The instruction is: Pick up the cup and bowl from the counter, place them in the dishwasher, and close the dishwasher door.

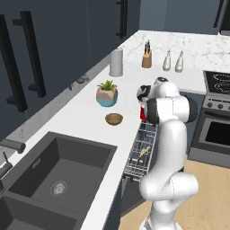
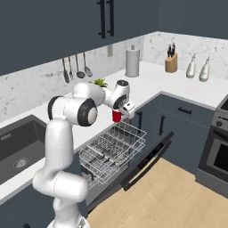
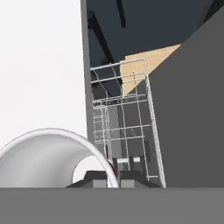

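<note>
My gripper (image 2: pixel 119 111) is shut on the rim of the small red cup (image 2: pixel 116 116), which hangs just past the counter (image 1: pixel 83 119) edge, above the far end of the pulled-out wire rack (image 2: pixel 111 149) of the dishwasher. In the hand view the cup's pale inside (image 3: pixel 43 164) sits at the lower left, its wall pinched between the fingertips (image 3: pixel 97 178), with the rack (image 3: pixel 124 122) below. The red cup (image 1: pixel 143 112) peeks out beside my forearm. The brown bowl (image 1: pixel 114 118) rests on the counter, left of the cup. The dishwasher door (image 2: pixel 149 160) hangs open and low.
A tan-and-teal plant pot (image 1: pixel 107 94) stands behind the bowl. A paper towel roll (image 1: pixel 116 62), knife block (image 1: pixel 146 57) and two bottles (image 1: pixel 173 61) line the back. The dark sink (image 1: pixel 60 168) lies near left; the oven (image 1: pixel 218 130) stands right of the open door.
</note>
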